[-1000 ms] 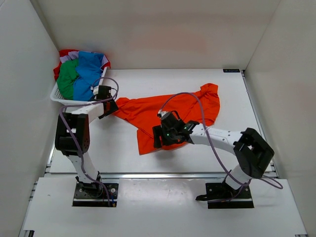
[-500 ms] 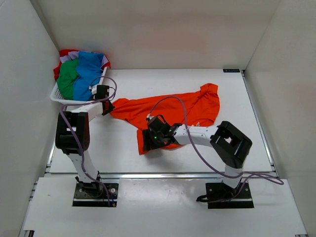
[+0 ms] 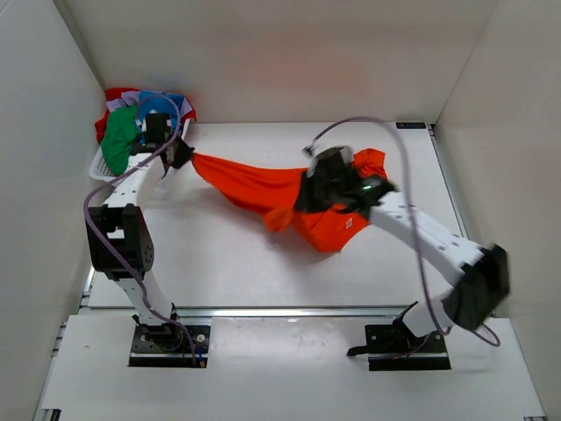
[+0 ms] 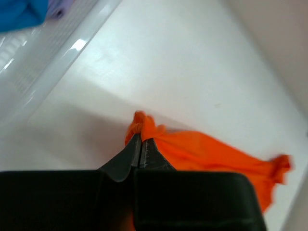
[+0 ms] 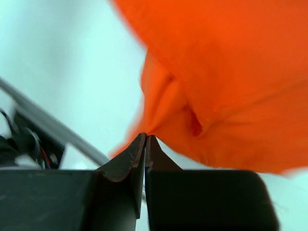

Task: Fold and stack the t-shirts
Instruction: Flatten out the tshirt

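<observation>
Top external view: orange t-shirt (image 3: 248, 185) hangs stretched between left pincer (image 4: 140, 146) and right pincer (image 5: 145, 140), both clenched on it.

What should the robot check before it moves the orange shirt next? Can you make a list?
1. Is the left gripper shut on the orange shirt? ok.
2. Is the right gripper shut on the shirt? ok.
3. Shirt spread flat: not ok, it is bunched up between them.
4. Shirt apart from the basket: ok.
5. Matching corners gripped: cannot tell.
</observation>
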{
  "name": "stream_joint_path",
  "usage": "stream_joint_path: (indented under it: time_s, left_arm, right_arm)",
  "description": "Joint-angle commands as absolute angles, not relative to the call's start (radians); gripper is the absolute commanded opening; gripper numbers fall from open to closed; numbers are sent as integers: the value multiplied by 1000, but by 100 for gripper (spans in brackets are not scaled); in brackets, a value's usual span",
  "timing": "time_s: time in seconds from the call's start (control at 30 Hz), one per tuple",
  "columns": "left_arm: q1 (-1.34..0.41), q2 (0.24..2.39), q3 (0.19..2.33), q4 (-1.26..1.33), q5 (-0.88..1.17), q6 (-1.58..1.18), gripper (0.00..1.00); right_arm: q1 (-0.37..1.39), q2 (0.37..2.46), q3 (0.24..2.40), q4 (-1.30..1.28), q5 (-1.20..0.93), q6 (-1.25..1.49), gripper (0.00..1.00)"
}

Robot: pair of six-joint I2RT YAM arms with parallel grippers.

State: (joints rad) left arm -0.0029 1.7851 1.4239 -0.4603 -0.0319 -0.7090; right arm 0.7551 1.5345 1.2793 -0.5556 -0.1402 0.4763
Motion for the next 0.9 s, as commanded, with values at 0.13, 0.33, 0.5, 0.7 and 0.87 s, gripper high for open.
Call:
stream_joint_path:
  time_s: [0.13, 0.33, 0.5, 0.7, 0.87]
  left_arm:
    - [46, 1536, 1626, -587, 89, -828, 0]
    - [51, 1381, 1715, -721, 153, -870, 0]
    - [19, 1229, 1681, -706, 206, -955, 0]
    - [-15, 1063, 1439, -560, 255, -1116, 0]
    - [-15, 985, 1108, -356, 285, -1271, 0]
  right_arm:
    - [465, 1154, 1621, -807, -78, 259, 1]
    - [33, 1003, 1802, -821, -312, 210, 0]
    - [14, 974, 1927, -853, -330, 198, 0]
    - [-14, 1008, 1933, -862, -402, 184, 0]
    - [-6, 996, 1695, -807, -470, 184, 0]
